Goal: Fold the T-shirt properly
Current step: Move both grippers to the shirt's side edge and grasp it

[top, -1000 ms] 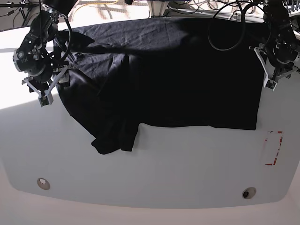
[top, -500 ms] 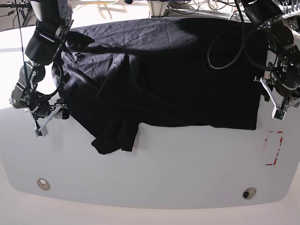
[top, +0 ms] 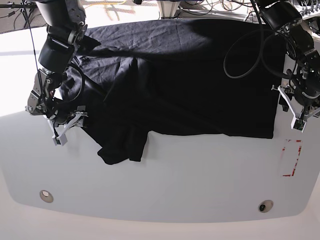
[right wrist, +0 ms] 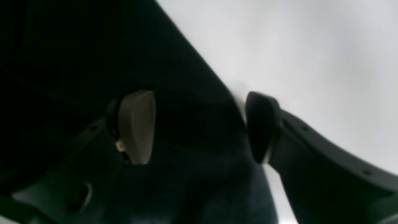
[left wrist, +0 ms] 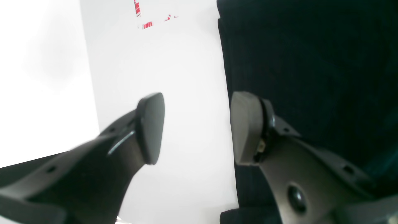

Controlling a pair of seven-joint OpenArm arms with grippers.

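Both grippers, left (top: 299, 119) and right (top: 69, 129), gape empty at T-shirt (top: 185, 75) edges; pinch hems squarely, lift evenly.

Parted tool (left wrist: 194, 127) astride T-shirt (left wrist: 311, 62) edge

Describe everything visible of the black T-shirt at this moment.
The T-shirt is plain black, matte soft cloth with no print, spread mostly flat across the far half of the white table. Its near edge runs straight, while one bunched, wrinkled part hangs toward the camera at the base view's left. Both open grippers stand at its side edges: the right gripper straddles one edge, and the left gripper sits just beside the other.
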